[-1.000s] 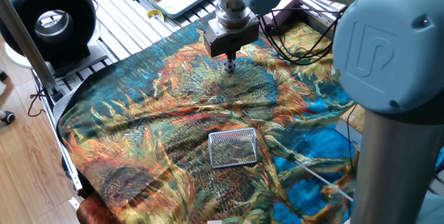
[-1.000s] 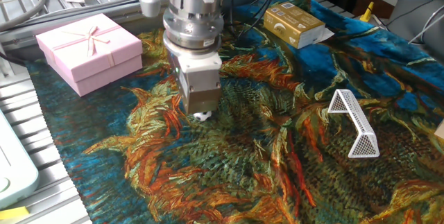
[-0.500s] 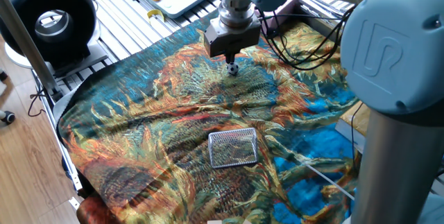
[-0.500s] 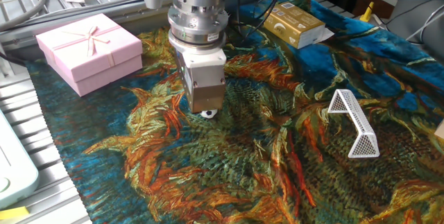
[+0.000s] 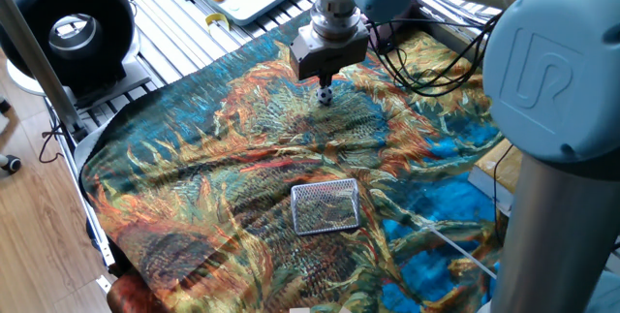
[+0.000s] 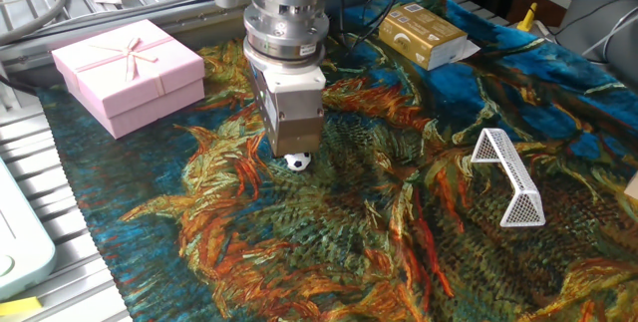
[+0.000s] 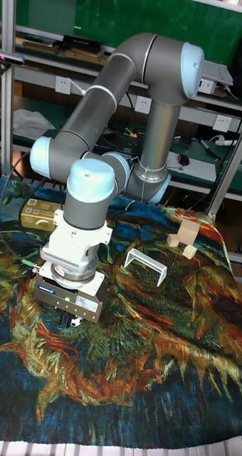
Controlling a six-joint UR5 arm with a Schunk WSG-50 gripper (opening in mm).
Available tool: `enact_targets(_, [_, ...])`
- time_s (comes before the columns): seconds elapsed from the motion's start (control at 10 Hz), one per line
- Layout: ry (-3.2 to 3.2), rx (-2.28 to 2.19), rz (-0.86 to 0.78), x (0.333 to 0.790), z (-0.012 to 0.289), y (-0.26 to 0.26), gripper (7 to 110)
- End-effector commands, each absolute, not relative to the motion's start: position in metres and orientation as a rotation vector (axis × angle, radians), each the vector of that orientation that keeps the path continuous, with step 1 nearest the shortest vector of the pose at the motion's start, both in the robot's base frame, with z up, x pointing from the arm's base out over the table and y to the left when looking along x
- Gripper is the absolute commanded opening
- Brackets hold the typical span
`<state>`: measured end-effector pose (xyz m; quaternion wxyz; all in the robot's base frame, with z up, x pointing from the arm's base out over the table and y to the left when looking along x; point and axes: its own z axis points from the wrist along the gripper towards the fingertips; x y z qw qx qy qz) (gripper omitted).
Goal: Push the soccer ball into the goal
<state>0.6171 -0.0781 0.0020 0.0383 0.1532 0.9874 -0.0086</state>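
The soccer ball (image 6: 296,161) is a tiny black-and-white ball lying on the painted cloth, also seen as the ball (image 5: 326,95) and the ball (image 7: 77,322). My gripper (image 6: 289,150) hangs straight above and just behind it, fingers shut with nothing held, tips close to the cloth; it shows too as the gripper (image 5: 324,82) and the gripper (image 7: 65,318). The goal (image 6: 508,177), a small silver wire-mesh frame, stands well off to the right of the ball; it appears again as the goal (image 5: 325,206) and the goal (image 7: 146,264).
A pink gift box (image 6: 128,73) sits at the left and a tan cardboard box (image 6: 423,35) at the back. Small wooden blocks (image 7: 183,239) lie beyond the goal. Black cables (image 5: 417,61) trail over the cloth's far side.
The gripper has shifted slightly right. The ball, half hidden under the fingers before, now shows fully at the fingertips.
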Motion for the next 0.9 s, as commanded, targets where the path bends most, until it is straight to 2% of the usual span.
enact_targets(0.0, [3.011,0.481,-0.002,0.6193,0.01,-0.0777,7])
enact_targets(0.8, [3.041,0.345,-0.034,0.6167,0.012,-0.0838,7])
